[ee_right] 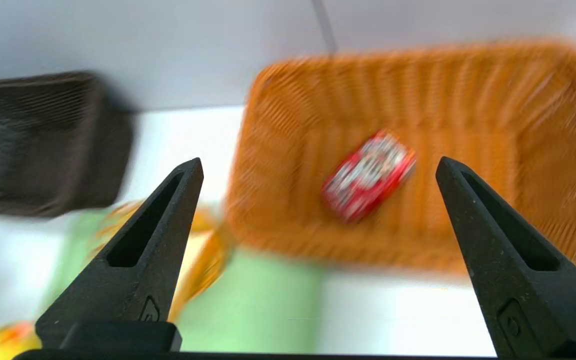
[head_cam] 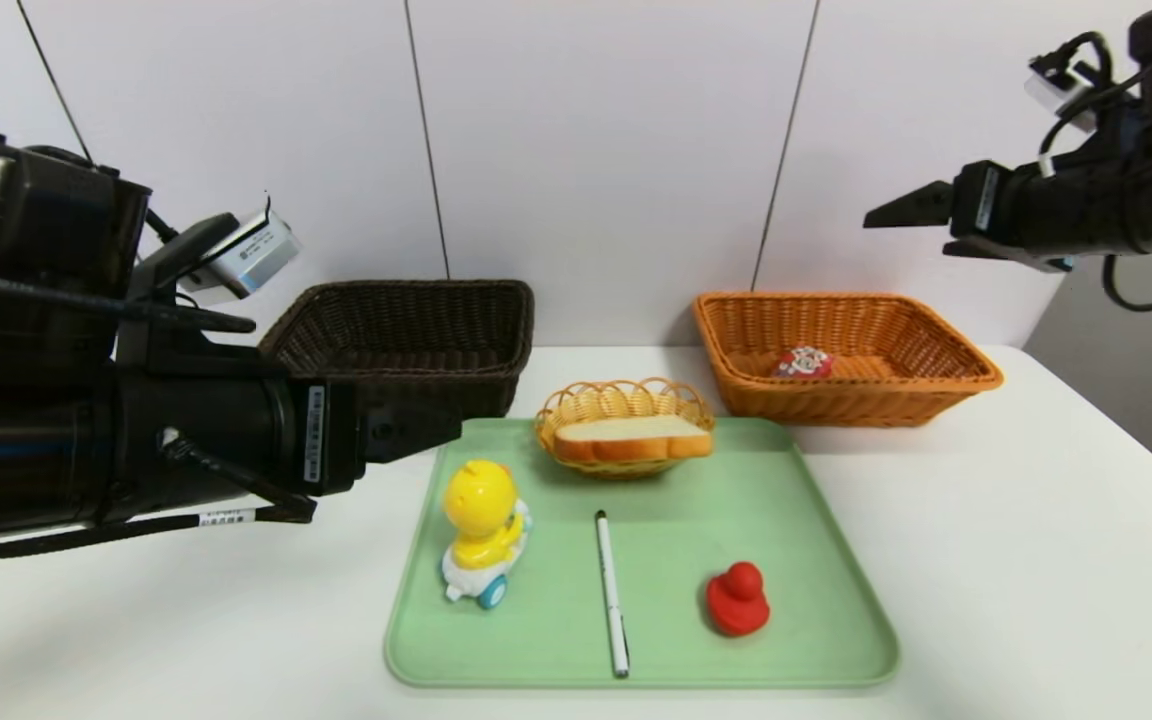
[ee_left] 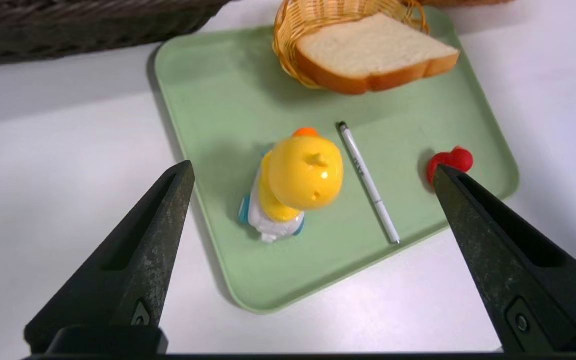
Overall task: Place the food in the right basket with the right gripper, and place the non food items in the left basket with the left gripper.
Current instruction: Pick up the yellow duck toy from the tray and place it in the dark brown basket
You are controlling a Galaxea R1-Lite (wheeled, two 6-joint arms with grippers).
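Observation:
The red drink carton lies inside the orange-tan right basket. High above that basket hangs my right gripper, open and empty; in the right wrist view the carton lies far below its spread jaws. The bread slice rests on a small round yellow basket. On the green tray are the yellow chick toy, the white pen and the red rubber duck. My left gripper hovers open at the tray's left side, above the chick.
The dark brown left basket stands at the back left against the wall, with nothing showing in it. Bare white table lies on both sides of the tray and in front of it. The table's right edge runs close to the orange basket.

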